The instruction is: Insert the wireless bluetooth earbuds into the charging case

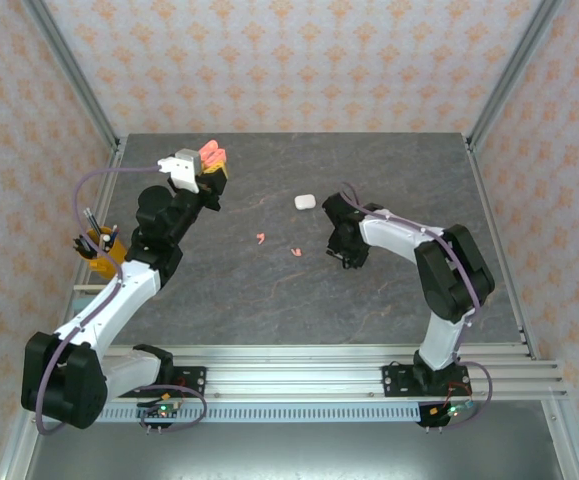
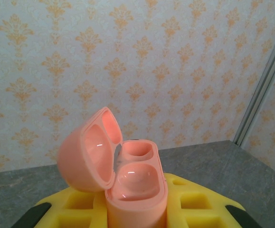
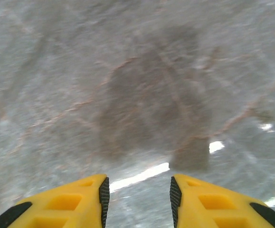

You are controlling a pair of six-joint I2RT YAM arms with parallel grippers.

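**Pink case held open as second arm hovers over bare slab**

The left gripper (image 1: 214, 168) is clamped on the pink charging case (image 2: 136, 190), its yellow fingers (image 2: 75, 209) pressing the base from both sides. The case stands upright in that grip with its long axis roughly level and its mouth facing up. Its lid (image 2: 87, 156) is swung open to the left, and both sockets look vacant. This gripper is raised near the table's far-left corner, close to the frame post (image 1: 79, 90) and facing the patterned wall (image 2: 151, 57), so room is tight on that side and open toward the middle.

The right gripper (image 3: 137, 192) hangs low over the grey table (image 3: 128, 71) with its jaws apart and nothing between them. Bare stone lies ahead of it and to both sides, and the right edge is well apart.

To its left, between the two arms, lie the nearer pink earbud (image 1: 294, 250) and the farther pink earbud (image 1: 260, 238), apart from each other. Both are too small to tell which way their stems point. Beyond the right gripper and slightly left sits the white case (image 1: 304, 201), closed, with its long axis roughly across the table.
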